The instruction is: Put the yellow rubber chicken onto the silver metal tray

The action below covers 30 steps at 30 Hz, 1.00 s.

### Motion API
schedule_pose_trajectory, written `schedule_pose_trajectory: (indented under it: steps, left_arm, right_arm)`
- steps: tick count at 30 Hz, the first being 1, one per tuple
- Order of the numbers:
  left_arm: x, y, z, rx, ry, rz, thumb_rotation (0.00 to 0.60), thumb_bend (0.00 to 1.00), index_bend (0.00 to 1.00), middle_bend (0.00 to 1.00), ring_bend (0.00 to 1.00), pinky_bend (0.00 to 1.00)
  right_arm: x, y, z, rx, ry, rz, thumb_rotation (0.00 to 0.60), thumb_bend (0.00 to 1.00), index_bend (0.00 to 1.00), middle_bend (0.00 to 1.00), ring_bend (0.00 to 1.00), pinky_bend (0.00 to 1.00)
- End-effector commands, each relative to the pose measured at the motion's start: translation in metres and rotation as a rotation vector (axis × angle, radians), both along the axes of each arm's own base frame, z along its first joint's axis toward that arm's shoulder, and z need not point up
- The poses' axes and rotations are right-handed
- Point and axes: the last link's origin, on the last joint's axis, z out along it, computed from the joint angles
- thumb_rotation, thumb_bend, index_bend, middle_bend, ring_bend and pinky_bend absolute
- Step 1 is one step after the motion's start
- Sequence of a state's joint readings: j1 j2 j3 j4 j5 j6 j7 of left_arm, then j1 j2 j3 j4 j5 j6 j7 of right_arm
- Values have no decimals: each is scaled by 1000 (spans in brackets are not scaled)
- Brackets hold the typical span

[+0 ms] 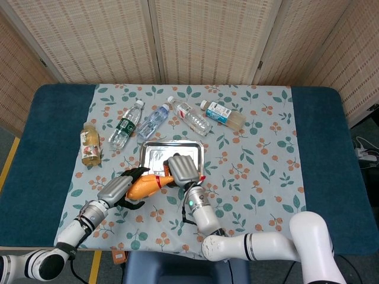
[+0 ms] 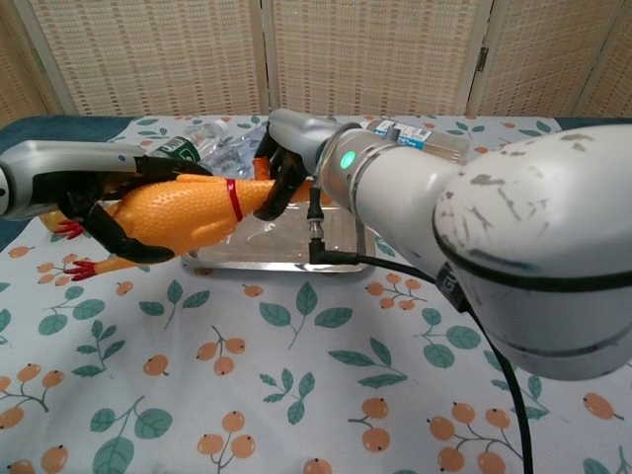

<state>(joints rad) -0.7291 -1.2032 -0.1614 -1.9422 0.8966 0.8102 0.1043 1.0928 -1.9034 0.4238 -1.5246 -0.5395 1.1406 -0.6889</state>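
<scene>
— While both arms reach in over the bench (image 1: pixel 320 142), which hand has the yellow rubber chicken (image 1: pixel 144 184) (image 2: pixel 183 210)?

— The right one does. The left hand (image 1: pixel 118 189) (image 2: pixel 94 202) has its black fingers spread open around the fat orange-yellow body, near the red feet. The right hand (image 1: pixel 183 170) (image 2: pixel 286 168) grips the neck end, just past the red band.

— Where is the chicken relative to the silver metal tray (image 1: pixel 155 154) (image 2: pixel 336 242)?

— Lifted, lying roughly level, at the tray's near left corner. In the chest view its body hangs over the leaf-and-berry patterned cloth (image 1: pixel 260 148) (image 2: pixel 326 395) left of the tray, the neck end reaching over the tray's rim. It isn't resting on the tray.

— Anything on the tray?

— I see only its bare shiny floor in the head view, partly hidden by the right hand.

— What else lies on the cloth?

— Beyond the tray, a row of plastic bottles on their sides: a clear one with a green label (image 1: pixel 126 125), two clear water bottles (image 1: pixel 153 121) (image 1: pixel 190 116), and one with a blue-and-white label (image 1: pixel 222 115). A small bottle of amber drink (image 1: pixel 89 144) lies apart at the far left.
</scene>
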Motion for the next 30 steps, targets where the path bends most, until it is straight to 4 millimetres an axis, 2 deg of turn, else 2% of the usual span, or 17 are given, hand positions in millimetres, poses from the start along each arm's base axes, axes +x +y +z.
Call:
schedule_pose_trajectory:
  steps: [1, 4, 7, 9, 10, 12, 19, 23, 26, 28, 29, 30]
  left_arm:
    - [0, 2, -1, 73, 41, -27, 600, 330, 141, 78, 110, 227]
    - [3, 0, -3, 113, 5, 4, 600, 376, 502, 438, 475, 552]
    - [4, 2, -4, 158, -23, 34, 600, 502, 796, 744, 736, 818]
    - [5, 2, -5, 185, -21, 37, 600, 589, 912, 875, 850, 919]
    - [5, 2, -5, 189, -15, 38, 600, 609, 935, 906, 876, 944]
    - [5, 2, -6, 187, -6, 35, 600, 627, 966, 943, 907, 973]
    - [9, 0, -6, 181, -7, 22, 600, 708, 994, 966, 930, 996]
    - [9, 0, -5, 186, 7, 15, 600, 706, 996, 968, 931, 997]
    - [9, 0, -6, 217, -9, 15, 600, 659, 996, 958, 923, 993]
    - [10, -2, -6, 230, -2, -9, 600, 601, 978, 921, 873, 946]
    - [10, -3, -7, 241, 6, -36, 600, 571, 935, 883, 829, 901]
    - [9, -5, -8, 236, 13, -58, 600, 531, 826, 796, 738, 817]
  right_arm:
    - [0, 0, 0, 0, -2, 0, 600, 328, 956, 615, 842, 1000]
    - [0, 1, 0, 2, 0, 0, 600, 327, 956, 615, 842, 1000]
    - [-1, 0, 0, 2, 3, -1, 600, 328, 956, 615, 842, 1000]
    - [-1, 0, 0, 1, 3, -3, 600, 327, 956, 615, 842, 1000]
    - [-1, 0, 0, -1, 5, -2, 600, 327, 956, 615, 842, 1000]
    - [-1, 0, 1, 0, 2, -4, 600, 328, 956, 615, 842, 1000]
    - [-2, 0, 3, -2, 3, -6, 600, 328, 956, 615, 842, 1000]
    - [-1, 0, 6, -6, 0, -6, 600, 328, 956, 615, 842, 1000]
    - [-1, 0, 7, -6, -4, -7, 600, 327, 956, 615, 842, 1000]
    - [0, 0, 7, -5, -4, -7, 600, 327, 956, 615, 842, 1000]
    - [0, 0, 6, -5, -4, -6, 600, 327, 956, 615, 842, 1000]
    - [0, 1, 6, -5, -3, -5, 600, 327, 956, 615, 842, 1000]
